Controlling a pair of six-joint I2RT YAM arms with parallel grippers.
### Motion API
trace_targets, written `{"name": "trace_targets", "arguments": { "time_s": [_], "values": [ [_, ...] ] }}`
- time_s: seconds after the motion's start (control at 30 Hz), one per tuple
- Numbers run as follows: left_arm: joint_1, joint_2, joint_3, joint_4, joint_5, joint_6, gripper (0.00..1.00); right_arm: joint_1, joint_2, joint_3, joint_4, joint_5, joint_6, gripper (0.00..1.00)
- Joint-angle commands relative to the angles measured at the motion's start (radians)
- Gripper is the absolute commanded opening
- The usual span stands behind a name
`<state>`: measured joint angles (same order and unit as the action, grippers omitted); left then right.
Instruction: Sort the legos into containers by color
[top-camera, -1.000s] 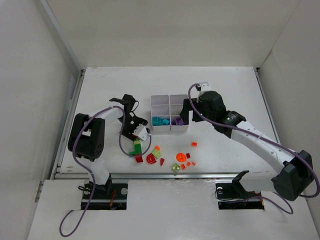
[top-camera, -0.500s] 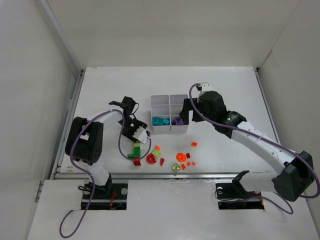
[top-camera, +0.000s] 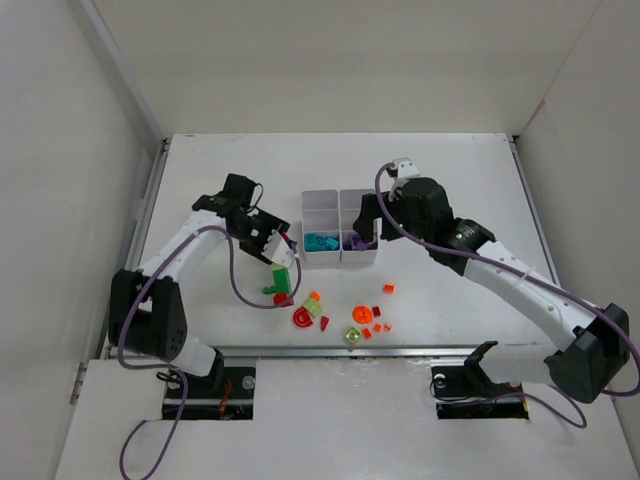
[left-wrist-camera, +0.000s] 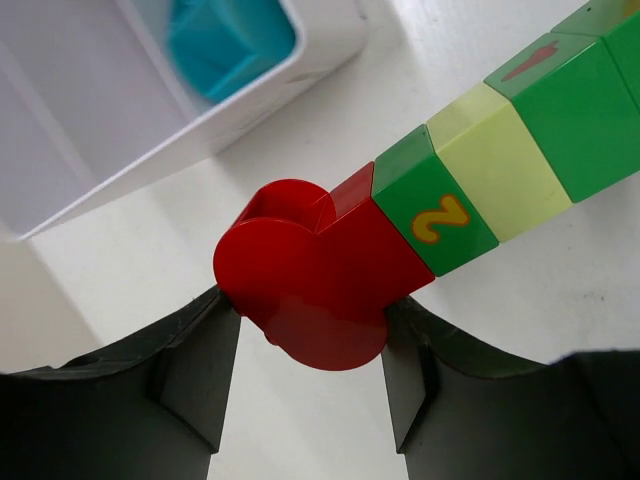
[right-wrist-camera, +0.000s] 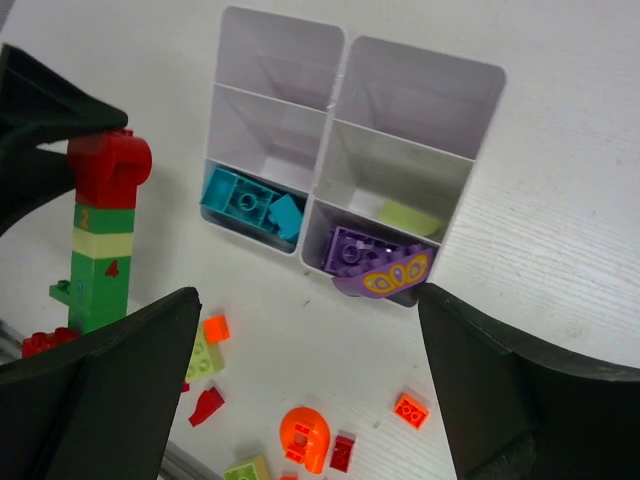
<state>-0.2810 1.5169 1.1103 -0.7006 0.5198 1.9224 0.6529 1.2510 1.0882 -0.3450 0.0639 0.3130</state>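
Observation:
My left gripper (left-wrist-camera: 310, 322) is shut on a red brick (left-wrist-camera: 305, 285) that tops a stack of green and lime legos (left-wrist-camera: 520, 130). In the top view that left gripper (top-camera: 277, 254) holds the stack (top-camera: 283, 281) just left of the white containers (top-camera: 322, 195). The stack (right-wrist-camera: 98, 262) hangs upright in the right wrist view. Teal bricks (right-wrist-camera: 245, 205) fill the near left compartment and purple ones (right-wrist-camera: 365, 255) the near right. My right gripper (right-wrist-camera: 308, 300) is open above the containers' near edge, in the top view too (top-camera: 362, 226), holding nothing.
Loose legos lie in front of the containers: an orange round piece (top-camera: 360, 315), a red arc (top-camera: 303, 318), a lime brick (top-camera: 314, 307) and small orange and red bits (top-camera: 388, 289). A lime piece (right-wrist-camera: 408, 217) sits in the middle right compartment. The table's front rail (top-camera: 330, 350) is close.
My left gripper has closed on the red top of the stack and carried it up. Its elbow has swung left. The right arm barely moved.

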Motion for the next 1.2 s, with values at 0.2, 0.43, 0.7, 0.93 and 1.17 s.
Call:
{"name": "trace_targets", "arguments": {
  "time_s": [0.2,0.43,0.7,0.93,1.17],
  "values": [
    [-0.013,-0.352,-0.096,0.205,0.095,-0.416,0.0,0.069,0.094,0.151,0.172,-0.296,-0.092,0.95],
    [-0.058,-0.553,-0.171,0.378,0.055,-0.623,0.0,0.116,0.306,0.379,0.207,-0.476,-0.144,0.98],
    [-0.058,-0.639,-0.191,0.389,0.074,-0.683,0.0,0.154,0.363,0.401,0.216,-0.573,-0.132,1.0],
    [-0.058,-0.658,-0.202,0.398,0.112,-0.703,0.0,0.174,0.381,0.372,0.3,-0.585,-0.049,0.92],
    [-0.067,-0.658,-0.193,0.411,0.112,-0.721,0.0,0.183,0.401,0.348,0.313,-0.586,-0.029,0.78]
  ]
}}
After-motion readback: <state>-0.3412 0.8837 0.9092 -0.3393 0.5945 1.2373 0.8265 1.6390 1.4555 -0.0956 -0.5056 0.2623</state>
